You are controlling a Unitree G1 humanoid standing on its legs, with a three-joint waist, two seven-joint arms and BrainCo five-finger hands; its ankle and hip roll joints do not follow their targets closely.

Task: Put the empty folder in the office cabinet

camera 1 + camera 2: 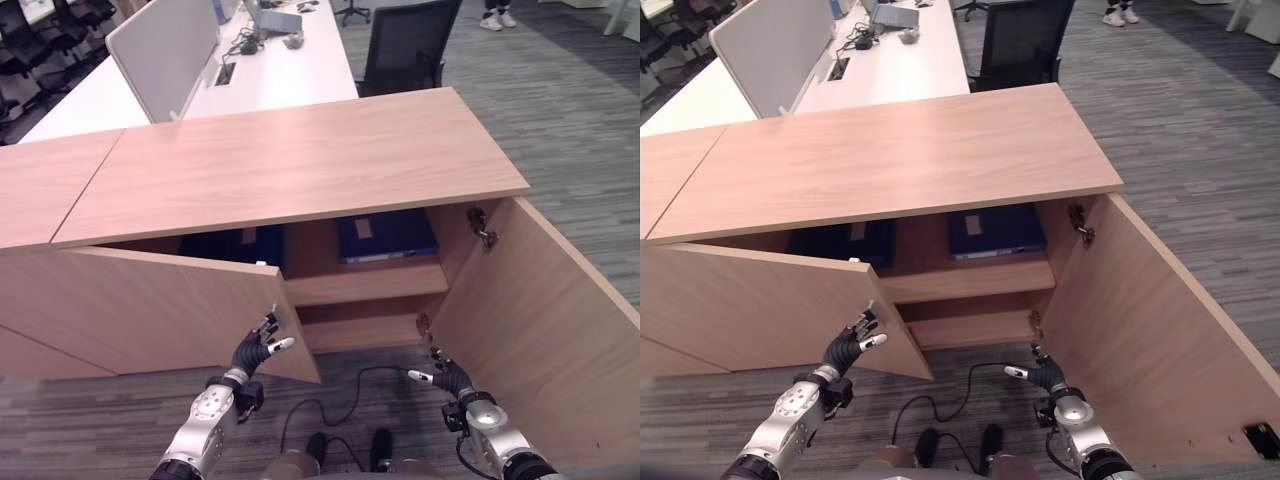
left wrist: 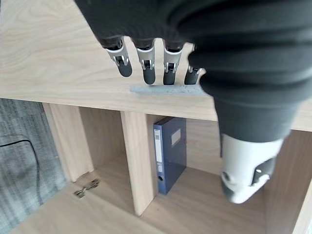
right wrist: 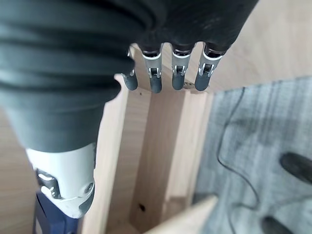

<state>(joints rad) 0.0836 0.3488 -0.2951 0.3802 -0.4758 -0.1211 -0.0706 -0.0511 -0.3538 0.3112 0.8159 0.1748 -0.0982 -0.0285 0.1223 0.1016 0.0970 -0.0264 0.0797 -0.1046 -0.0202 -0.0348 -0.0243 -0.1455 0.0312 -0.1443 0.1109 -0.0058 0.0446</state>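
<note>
Office with grey carpet (image 1: 560, 130) and a white desk (image 1: 290, 70) behind a wooden cabinet (image 1: 290, 160), both doors swung open. A blue folder (image 1: 385, 236) lies on the upper shelf, right compartment. Left hand (image 1: 256, 349) hangs at the left door's (image 1: 150, 310) edge with fingers straight, holding nothing. Right hand (image 1: 447, 379) is empty too, fingers relaxed, near the right door (image 1: 540, 330).

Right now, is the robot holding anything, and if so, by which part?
Nothing is held. The left robot hand and the right robot hand are both open before the cabinet, and the blue folder lies on its shelf.
</note>
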